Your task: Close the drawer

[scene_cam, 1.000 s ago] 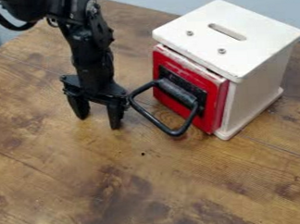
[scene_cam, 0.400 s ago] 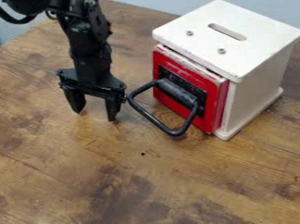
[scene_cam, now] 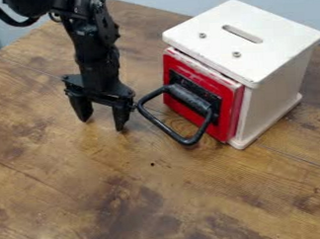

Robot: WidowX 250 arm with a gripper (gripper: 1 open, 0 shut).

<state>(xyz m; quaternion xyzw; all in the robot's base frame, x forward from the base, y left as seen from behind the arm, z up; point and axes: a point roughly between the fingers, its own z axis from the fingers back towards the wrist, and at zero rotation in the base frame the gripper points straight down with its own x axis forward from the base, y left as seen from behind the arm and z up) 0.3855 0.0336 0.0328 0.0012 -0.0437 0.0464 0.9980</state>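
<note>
The drawer [scene_cam: 218, 123] has a red front set in the face of a cream-white box [scene_cam: 252, 49], and it sticks out past that face. A black block mount [scene_cam: 197, 91] carries a large black wire loop handle [scene_cam: 167, 127] that lies out over the table towards the left. My black gripper [scene_cam: 101, 119] points straight down just left of the loop. Its fingers are spread open, the tips are near the tabletop, and nothing is between them. The right fingertip [scene_cam: 120, 123] stands close beside the loop; I cannot tell whether it touches it.
The box has a slotted top [scene_cam: 242, 35] and stands at the right of a worn brown wooden table [scene_cam: 152, 201]. The table's far edge runs along the upper left, behind my arm [scene_cam: 87, 35].
</note>
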